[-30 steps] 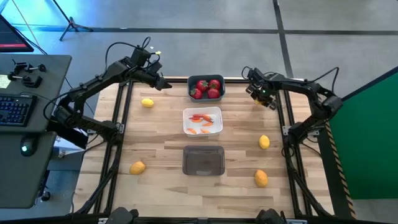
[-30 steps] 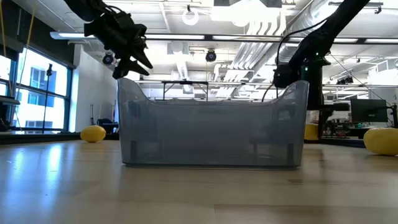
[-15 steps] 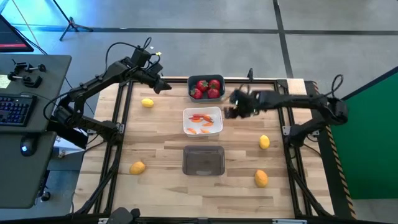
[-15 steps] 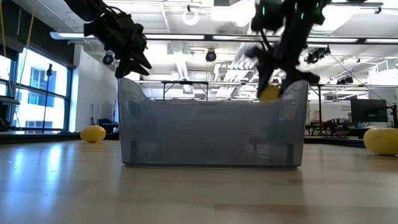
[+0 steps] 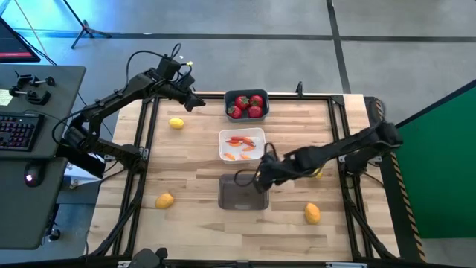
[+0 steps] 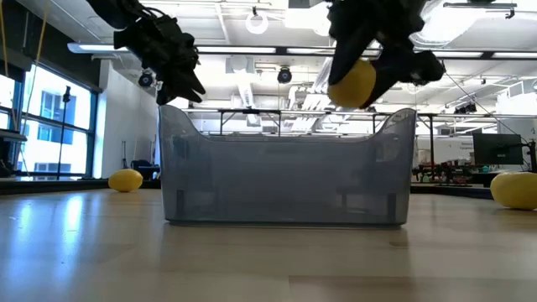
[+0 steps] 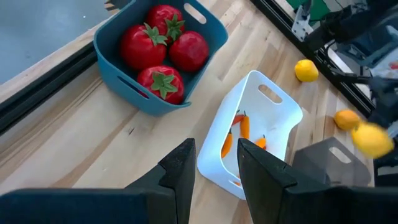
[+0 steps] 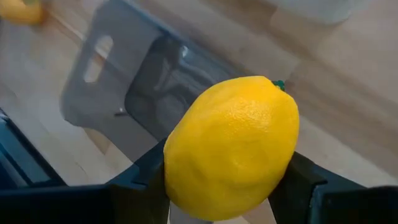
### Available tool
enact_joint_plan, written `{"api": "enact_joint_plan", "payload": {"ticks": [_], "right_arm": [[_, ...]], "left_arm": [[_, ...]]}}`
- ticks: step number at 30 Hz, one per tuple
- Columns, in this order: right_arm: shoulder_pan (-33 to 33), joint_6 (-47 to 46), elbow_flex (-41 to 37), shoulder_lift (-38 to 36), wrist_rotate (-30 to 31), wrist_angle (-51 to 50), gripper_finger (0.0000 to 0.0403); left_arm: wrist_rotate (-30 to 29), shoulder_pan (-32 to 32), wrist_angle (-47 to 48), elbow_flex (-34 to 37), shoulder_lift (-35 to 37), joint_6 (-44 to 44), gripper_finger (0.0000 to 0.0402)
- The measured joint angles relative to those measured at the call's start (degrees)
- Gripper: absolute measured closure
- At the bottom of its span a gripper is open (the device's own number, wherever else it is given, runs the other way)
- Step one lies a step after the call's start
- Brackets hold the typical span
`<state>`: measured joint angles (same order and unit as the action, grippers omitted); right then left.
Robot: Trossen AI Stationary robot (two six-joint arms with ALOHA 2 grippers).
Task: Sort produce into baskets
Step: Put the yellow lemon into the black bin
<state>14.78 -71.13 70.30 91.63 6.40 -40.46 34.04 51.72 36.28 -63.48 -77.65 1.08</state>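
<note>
My right gripper (image 5: 262, 173) is shut on a yellow lemon (image 8: 230, 146), which hangs over the far right part of the translucent grey basket (image 5: 243, 192). In the low view the lemon (image 6: 352, 82) is above that basket's rim (image 6: 285, 134). My left gripper (image 5: 197, 103) is open and empty, held above the table's far left, beside the blue basket (image 5: 247, 104) of tomatoes (image 7: 163, 43). The white basket (image 5: 242, 145) between the two holds peppers (image 7: 239, 130). Another lemon lies on the table, at the far left (image 5: 176, 123), and two mangoes at the near left (image 5: 164, 200) and near right (image 5: 312, 214). My right gripper pinches the lemon by its two opposite sides (image 8: 180, 180) between its two fingers (image 8: 305, 186). The lemon is lifted clear, above the grey basket's rim, touching nothing else.
Another lemon (image 5: 318, 173) shows partly behind my right arm at the table's right. Black frame rails run along the table's edges (image 5: 141, 149). A desk with a keyboard (image 5: 18, 130) stands left of the table. Bare wood lies on both sides of the baskets.
My right gripper has swept from the table's far right corner toward the near edge and the left, carrying the lemon, and now stands over the grey basket. The lemon has stayed clear of the table.
</note>
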Motion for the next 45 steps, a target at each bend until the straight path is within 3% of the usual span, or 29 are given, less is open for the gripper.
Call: {"api": "enact_joint_plan", "payload": {"ticks": [7, 14, 20, 24, 32, 40, 45], "right_arm": [[0.8, -3.0, 7.9, 11.2, -2.7, -3.7, 0.0219], [0.1, -5.6, 19.2, 20.4, -3.7, -13.8, 0.0219], [-1.1, -5.9, 23.1, 25.6, -6.5, -16.5, 0.0214], [-1.7, -5.9, 23.1, 27.3, -8.3, -16.7, 0.0188], [-2.7, -5.8, 23.1, 27.4, -11.7, -17.4, 0.0175], [-2.8, -4.9, 23.1, 27.4, -13.4, -17.9, 0.0107], [-2.8, -2.5, 25.2, 27.2, -13.2, -19.2, 0.0096]], "left_arm": [[-0.9, 0.0, -0.2, 0.0, 0.0, 1.3, 0.0297], [-2.3, 0.0, -0.1, 0.0, 0.0, -0.1, 0.0296], [-2.7, 0.0, -0.2, 0.0, 0.0, -1.3, 0.0296], [-2.8, 0.0, -0.1, 0.0, 0.0, -1.7, 0.0296], [-4.6, 0.0, 0.6, 0.0, 0.0, -1.7, 0.0294], [-7.5, -0.1, 3.1, 0.0, 0.0, -2.9, 0.0258], [-7.6, -0.1, 2.8, 0.0, 0.0, -3.3, 0.0247]]}}
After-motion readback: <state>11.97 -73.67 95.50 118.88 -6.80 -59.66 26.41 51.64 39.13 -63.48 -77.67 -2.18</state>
